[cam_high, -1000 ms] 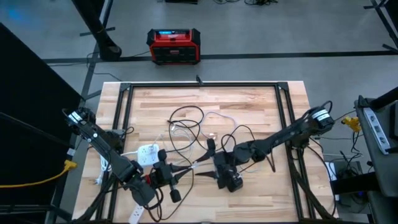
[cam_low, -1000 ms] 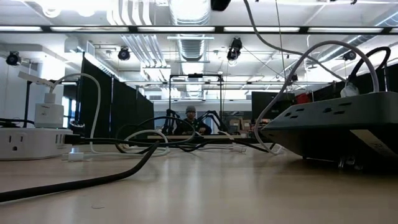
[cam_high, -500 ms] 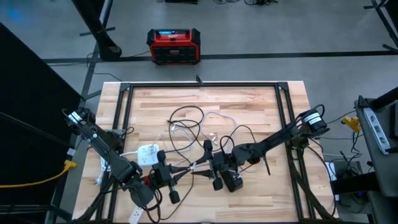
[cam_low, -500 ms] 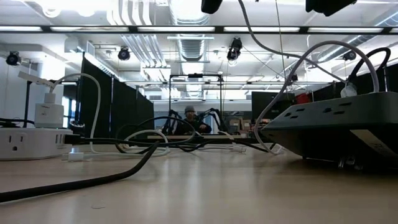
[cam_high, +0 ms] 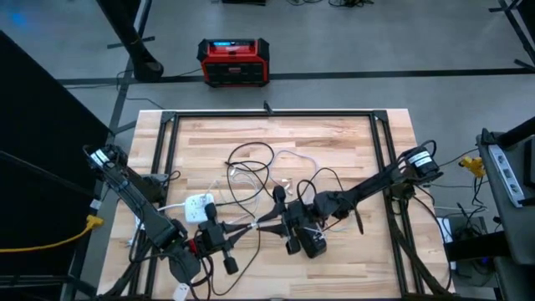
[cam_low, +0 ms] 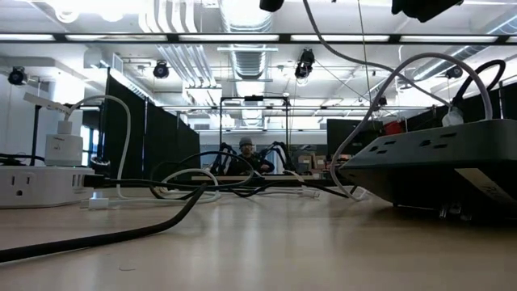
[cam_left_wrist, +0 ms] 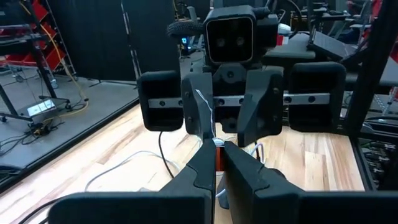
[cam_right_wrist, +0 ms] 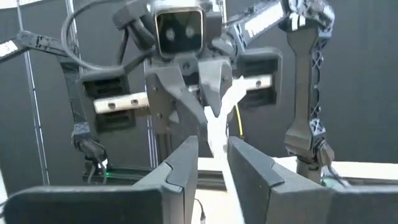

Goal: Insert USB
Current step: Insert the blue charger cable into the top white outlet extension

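Above the table's near middle my two grippers face each other, a white USB cable running between them. My left gripper is shut on one end of it, where something orange shows between the fingertips. My right gripper is closing on the white cable from the opposite side. A white power strip and a black power strip lie flat on the wood. My left gripper pinches the cable's end between its two fingers, coming level from the table's left. The end is lifted clear of the table; which part it is, the fingers hide. My right gripper has the white cable between its two fingertips, coming from the table's right with the fingers slanting a little upward. The cable runs straight on to the left gripper, clear of the table.
Black cable loops and thin white cords lie across the table's middle. A white charger stands plugged into the white strip. A red and black box stands on the floor beyond the far edge. A person sits far behind.
My right gripper has tipped its fingers upward and drawn a little toward the left gripper; part of its hand now shows at the top of the low view.
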You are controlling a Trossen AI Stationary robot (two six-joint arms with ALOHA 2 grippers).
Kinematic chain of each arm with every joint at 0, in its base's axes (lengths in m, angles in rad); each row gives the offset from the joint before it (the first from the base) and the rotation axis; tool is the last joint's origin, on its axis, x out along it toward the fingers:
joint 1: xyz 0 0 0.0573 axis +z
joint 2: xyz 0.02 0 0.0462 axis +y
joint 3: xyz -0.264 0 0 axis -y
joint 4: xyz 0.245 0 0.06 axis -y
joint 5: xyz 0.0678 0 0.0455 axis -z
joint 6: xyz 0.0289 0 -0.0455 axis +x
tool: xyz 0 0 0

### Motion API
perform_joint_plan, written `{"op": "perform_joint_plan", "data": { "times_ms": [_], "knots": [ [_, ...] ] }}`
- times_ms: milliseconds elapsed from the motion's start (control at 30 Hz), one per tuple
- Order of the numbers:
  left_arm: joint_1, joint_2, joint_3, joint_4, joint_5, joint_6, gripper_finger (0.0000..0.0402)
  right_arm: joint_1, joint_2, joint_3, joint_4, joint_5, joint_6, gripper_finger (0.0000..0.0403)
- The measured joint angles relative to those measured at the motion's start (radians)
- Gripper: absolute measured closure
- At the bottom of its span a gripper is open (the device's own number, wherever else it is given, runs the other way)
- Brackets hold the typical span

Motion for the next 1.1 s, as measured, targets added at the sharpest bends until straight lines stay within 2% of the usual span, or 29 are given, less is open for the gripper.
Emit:
{"op": "perform_joint_plan", "data": {
  "times_ms": [167, 567, 767, 1100],
  "knots": [
    [0.0, 0.0, 0.0, 0.002, -0.003, -0.001, 0.0398, -0.005, 0.022, 0.0, 0.017, -0.014, 0.022, 0.033],
    [0.001, -0.002, 0.0, 0.019, -0.003, 0.0, 0.0398, -0.009, 0.027, 0.046, 0.017, -0.029, 0.024, 0.0294],
    [0.0, -0.002, 0.0, 0.021, -0.003, 0.0, 0.0398, -0.009, 0.027, 0.083, -0.059, -0.027, 0.012, 0.0308],
    [-0.015, -0.001, 0.0, 0.045, -0.038, 0.034, 0.0398, -0.015, 0.028, 0.078, -0.07, -0.027, 0.006, 0.0343]
  ]
}}
